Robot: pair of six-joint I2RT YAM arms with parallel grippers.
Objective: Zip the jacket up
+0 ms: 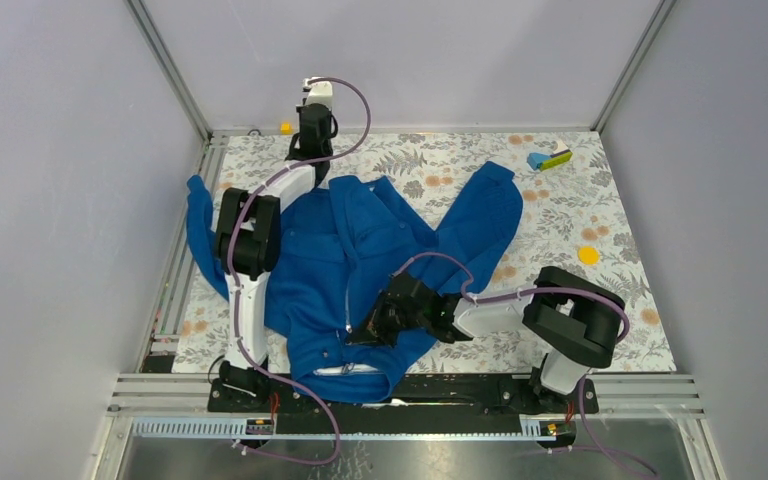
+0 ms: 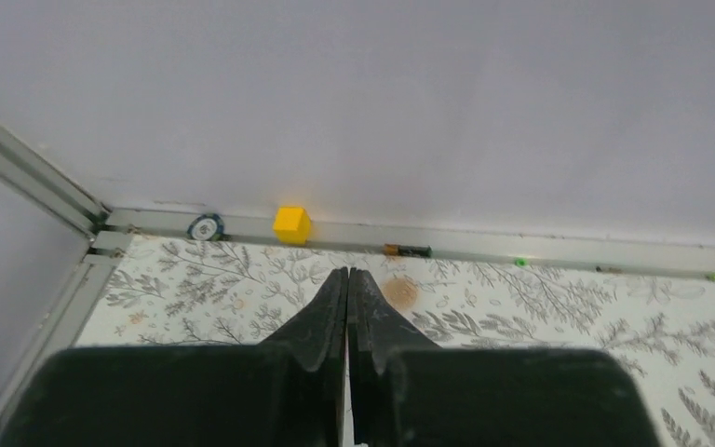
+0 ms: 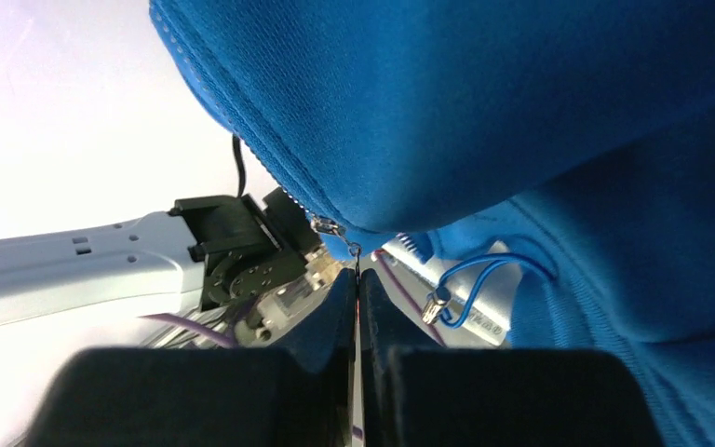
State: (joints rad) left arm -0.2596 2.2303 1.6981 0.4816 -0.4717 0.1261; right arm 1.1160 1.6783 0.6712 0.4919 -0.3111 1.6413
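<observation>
The royal-blue jacket (image 1: 360, 250) lies spread over the floral table, collar toward the near edge, its zipper (image 1: 348, 300) running down the front. My right gripper (image 1: 365, 330) rests on the jacket near the collar. In the right wrist view its fingers (image 3: 335, 307) are shut on the small metal zipper pull (image 3: 357, 250), which hangs from the blue fabric (image 3: 484, 112). A blue drawstring with a metal tip (image 3: 438, 303) dangles beside it. My left gripper (image 1: 315, 105) is stretched to the far edge, away from the jacket, and is shut on nothing (image 2: 347, 276).
A yellow cube (image 2: 291, 224), a battery (image 2: 407, 250) and a small round item (image 2: 205, 226) lie along the back rail. A blue-and-green block (image 1: 550, 158) and a yellow disc (image 1: 587, 255) sit on the right of the table. Walls enclose three sides.
</observation>
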